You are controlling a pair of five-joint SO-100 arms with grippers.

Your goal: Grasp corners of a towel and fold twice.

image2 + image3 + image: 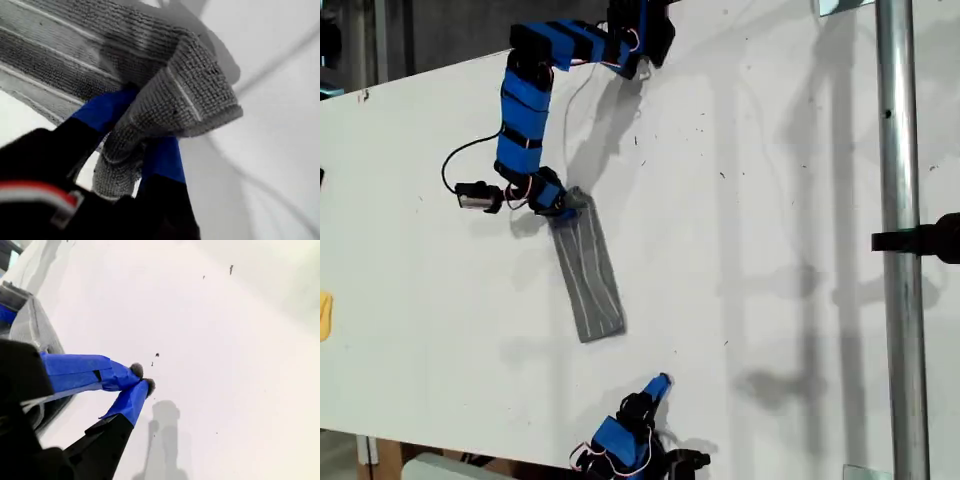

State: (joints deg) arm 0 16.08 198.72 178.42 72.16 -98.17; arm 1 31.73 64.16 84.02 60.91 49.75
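Exterior view: towel (588,272), folded to a narrow strip, lies mid-table (770,250), running 11 to 5 o'clock. My first end effector (563,207) grips its 11 o'clock end.

First wrist view: jaws clenched on a bunched towel corner (190,95).

Second wrist view: my second end effector (142,378) clenched, tips touching, holding nothing, over bare table.

overhead exterior view of the table (770,250) — first wrist view close on the towel (588,280), second over bare table
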